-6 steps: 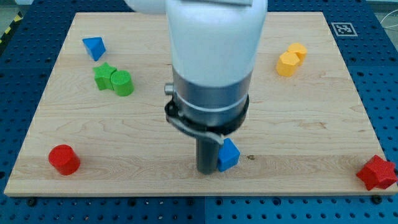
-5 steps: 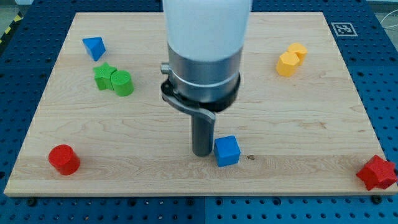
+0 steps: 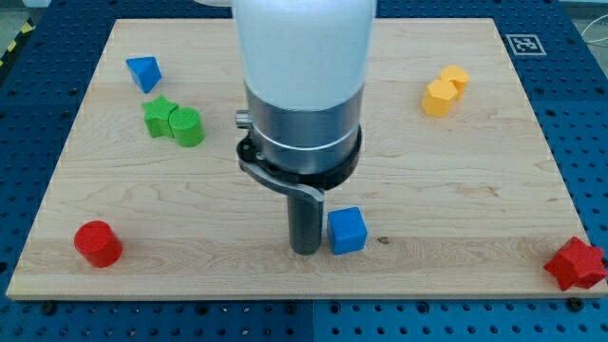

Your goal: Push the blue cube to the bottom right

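Note:
The blue cube [image 3: 348, 230] sits on the wooden board [image 3: 456, 190] near the view's bottom, a little right of centre. My tip [image 3: 304, 251] is on the board just left of the cube, touching or almost touching its left face. The arm's large grey and white body hides the board's middle above the tip.
A blue triangular block [image 3: 143, 72] lies at the top left. A green star [image 3: 159, 117] and green cylinder [image 3: 187, 126] sit below it. A red cylinder [image 3: 98, 243] is at the bottom left, a red star-like block [image 3: 575, 263] at the bottom right corner, two yellow blocks [image 3: 445, 91] at the top right.
My tip has shifted slightly left, ending beside the blue cube's left face. The cube turned a little and now sits fully clear of the rod.

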`<state>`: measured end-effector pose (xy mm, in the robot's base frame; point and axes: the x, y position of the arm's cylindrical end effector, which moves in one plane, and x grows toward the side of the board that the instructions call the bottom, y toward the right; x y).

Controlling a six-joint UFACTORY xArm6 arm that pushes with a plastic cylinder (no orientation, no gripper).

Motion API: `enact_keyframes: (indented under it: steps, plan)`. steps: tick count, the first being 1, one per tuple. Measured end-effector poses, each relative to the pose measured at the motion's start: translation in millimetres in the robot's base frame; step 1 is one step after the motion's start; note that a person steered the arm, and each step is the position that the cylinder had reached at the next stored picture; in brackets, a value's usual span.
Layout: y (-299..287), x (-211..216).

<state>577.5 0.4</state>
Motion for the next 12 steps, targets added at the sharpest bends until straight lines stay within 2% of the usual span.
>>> enact_keyframes:
  steps: [2, 12]
  plan:
    - [24.3, -16.0]
    - [182.1, -13.6]
